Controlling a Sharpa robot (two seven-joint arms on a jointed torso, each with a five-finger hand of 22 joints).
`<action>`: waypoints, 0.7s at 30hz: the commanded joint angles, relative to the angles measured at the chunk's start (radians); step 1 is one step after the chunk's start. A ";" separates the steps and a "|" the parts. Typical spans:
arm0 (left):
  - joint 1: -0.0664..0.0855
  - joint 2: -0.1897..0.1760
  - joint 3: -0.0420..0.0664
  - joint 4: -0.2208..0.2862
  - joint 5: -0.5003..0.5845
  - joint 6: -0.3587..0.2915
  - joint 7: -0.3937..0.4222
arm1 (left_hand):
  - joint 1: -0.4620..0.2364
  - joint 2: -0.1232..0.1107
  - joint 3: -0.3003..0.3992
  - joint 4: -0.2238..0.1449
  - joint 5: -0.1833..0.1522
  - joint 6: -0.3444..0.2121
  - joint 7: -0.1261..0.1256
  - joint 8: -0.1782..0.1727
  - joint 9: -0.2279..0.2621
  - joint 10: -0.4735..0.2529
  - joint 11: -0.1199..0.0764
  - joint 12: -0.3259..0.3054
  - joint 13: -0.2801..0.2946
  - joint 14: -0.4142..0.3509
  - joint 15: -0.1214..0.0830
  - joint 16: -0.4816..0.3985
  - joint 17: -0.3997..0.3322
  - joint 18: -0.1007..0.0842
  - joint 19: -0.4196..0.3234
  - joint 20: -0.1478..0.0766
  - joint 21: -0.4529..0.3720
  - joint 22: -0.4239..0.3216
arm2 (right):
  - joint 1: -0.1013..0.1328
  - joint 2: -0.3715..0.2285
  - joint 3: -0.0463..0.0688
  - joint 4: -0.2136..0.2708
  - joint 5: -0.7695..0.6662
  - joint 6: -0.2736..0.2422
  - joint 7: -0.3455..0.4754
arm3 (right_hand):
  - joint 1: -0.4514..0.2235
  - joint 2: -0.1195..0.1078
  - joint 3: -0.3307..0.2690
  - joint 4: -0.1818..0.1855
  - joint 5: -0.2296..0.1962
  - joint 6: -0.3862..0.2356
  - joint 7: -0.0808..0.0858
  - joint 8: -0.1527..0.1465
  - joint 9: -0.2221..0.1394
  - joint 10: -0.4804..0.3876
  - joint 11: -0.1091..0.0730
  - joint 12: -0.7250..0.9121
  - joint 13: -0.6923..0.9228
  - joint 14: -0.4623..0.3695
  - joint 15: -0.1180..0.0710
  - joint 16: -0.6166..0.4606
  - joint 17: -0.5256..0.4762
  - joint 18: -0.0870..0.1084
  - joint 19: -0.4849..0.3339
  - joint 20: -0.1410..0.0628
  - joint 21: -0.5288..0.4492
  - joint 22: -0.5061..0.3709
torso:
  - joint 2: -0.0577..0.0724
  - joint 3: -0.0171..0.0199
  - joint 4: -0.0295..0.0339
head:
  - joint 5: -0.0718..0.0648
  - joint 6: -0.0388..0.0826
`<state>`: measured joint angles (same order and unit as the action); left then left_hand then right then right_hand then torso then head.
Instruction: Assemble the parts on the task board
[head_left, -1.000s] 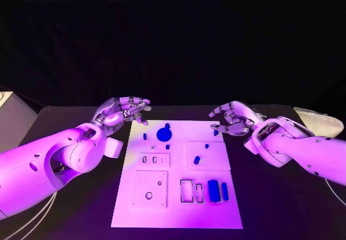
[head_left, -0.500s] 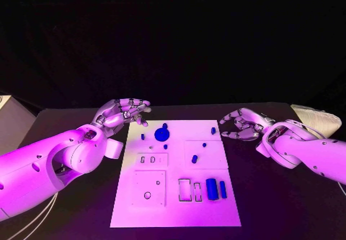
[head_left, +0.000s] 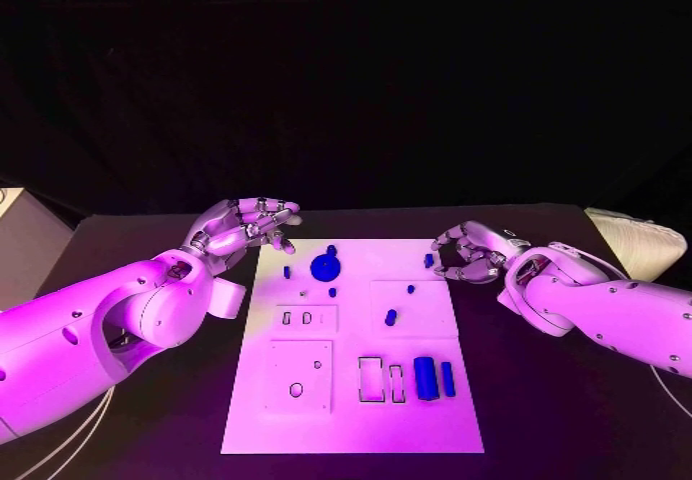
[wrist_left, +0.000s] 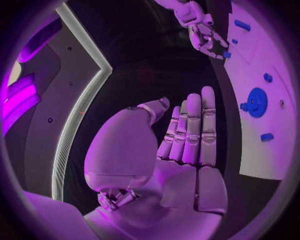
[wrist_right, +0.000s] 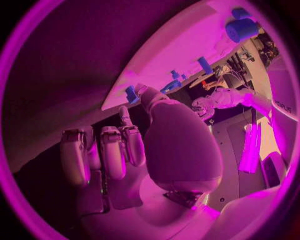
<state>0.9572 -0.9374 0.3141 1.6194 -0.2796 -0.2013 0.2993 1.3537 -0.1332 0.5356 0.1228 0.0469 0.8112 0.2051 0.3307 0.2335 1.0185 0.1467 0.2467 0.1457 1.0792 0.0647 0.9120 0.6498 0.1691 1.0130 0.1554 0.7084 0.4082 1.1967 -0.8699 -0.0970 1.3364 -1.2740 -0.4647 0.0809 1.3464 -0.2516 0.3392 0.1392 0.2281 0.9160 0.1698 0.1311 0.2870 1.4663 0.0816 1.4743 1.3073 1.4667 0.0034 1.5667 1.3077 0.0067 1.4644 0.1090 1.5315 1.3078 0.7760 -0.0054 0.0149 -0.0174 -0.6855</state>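
Reaching toward the far right corner of the white rectangular task board (head_left: 353, 420), the right hand (head_left: 472, 253) has its silver fingers curled beside a small blue peg (head_left: 430, 260) that stands near the board's edge; in the right wrist view a fingertip seems to touch that peg (wrist_right: 131, 94), but I cannot tell whether it is actually pinched or merely brushed. The left hand (head_left: 245, 224) hovers off the board's far left corner, fingers loosely bent and apart, holding nothing. The other parts sit on the board: a round blue gear-like disc (head_left: 326, 267) near the far edge, small blue studs around the middle, and two upright blue blocks (head_left: 434, 378) near the recessed slots at the near right. The main risk, as I judge it, is a poor grip on so small a peg: a fingertip landing off-centre could tip it or flick it off the board onto the black desk (head_left: 577, 400), since it stands right by the rim. Pushing sideways might also shift the light board itself and disturb the loose studs. A second hazard is the thumb blocking sight of the peg, so any closing would proceed half blind.
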 joint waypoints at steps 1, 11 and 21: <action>0.000 0.001 0.000 0.003 -0.002 0.020 0.012 | -0.010 0.001 0.004 0.003 0.002 -0.008 0.013 0.006 0.002 -0.005 -0.001 0.004 0.001 -0.004 0.002 -0.003 -0.002 0.011 -0.004 0.000 0.005 0.001 | -0.001 0.009 0.000 -0.014 -0.036 -0.026 -0.048 | -0.003 0.010 -0.010 0.001 -0.004 -0.009 0.002 -0.004 -0.001 0.012 0.005 -0.005 0.179 0.102 0.007 0.000 0.255 0.003 0.089 0.002 0.004 0.233 | 0.004 0.0010 0.0021 | -0.001 0.000; 0.000 0.000 0.000 0.003 -0.003 0.021 0.011 | -0.010 0.001 0.004 0.003 0.002 -0.008 0.013 0.006 0.002 -0.005 -0.001 0.004 0.001 -0.004 0.002 -0.003 -0.002 0.011 -0.004 0.000 0.005 0.001 | -0.002 0.030 0.000 -0.033 -0.027 -0.019 -0.054 | -0.003 0.018 -0.014 0.005 -0.004 -0.010 0.003 -0.003 -0.002 0.014 0.006 -0.003 0.180 0.102 0.008 0.001 0.256 0.002 0.090 0.003 0.008 0.236 | 0.004 0.0011 0.0012 | -0.001 -0.008; 0.000 0.001 0.000 0.000 -0.004 0.022 0.010 | -0.010 0.001 0.004 0.003 0.002 -0.008 0.013 0.006 0.002 -0.005 -0.001 0.004 0.001 -0.004 0.002 -0.003 -0.002 0.011 -0.004 0.000 0.005 0.001 | -0.006 0.044 -0.001 -0.038 -0.021 -0.014 -0.047 | 0.005 0.033 -0.013 0.009 -0.006 0.015 -0.003 0.013 0.002 0.026 0.002 0.009 0.190 0.103 0.005 0.002 0.258 -0.001 0.096 0.002 0.018 0.245 | 0.002 0.0002 0.0015 | 0.001 -0.015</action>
<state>0.9570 -0.9377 0.3141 1.6186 -0.2800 -0.1981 0.2990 1.3538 -0.1332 0.5356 0.1228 0.0469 0.8111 0.2051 0.3306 0.2343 1.0186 0.1466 0.2467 0.1456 1.0792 0.0647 0.9120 0.6499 0.1691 1.0130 0.1554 0.7078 0.4080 1.1915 -0.8271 -0.0979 1.2974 -1.2908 -0.4827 0.0326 1.3528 -0.2261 0.3282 0.1448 0.2282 0.9268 0.1665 0.1427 0.2885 1.4663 0.0816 1.4808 1.3080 1.4667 0.0034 1.5667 1.3076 0.0067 1.4644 0.1091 1.5470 1.3075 0.7795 -0.0046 0.0162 -0.0164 -0.6989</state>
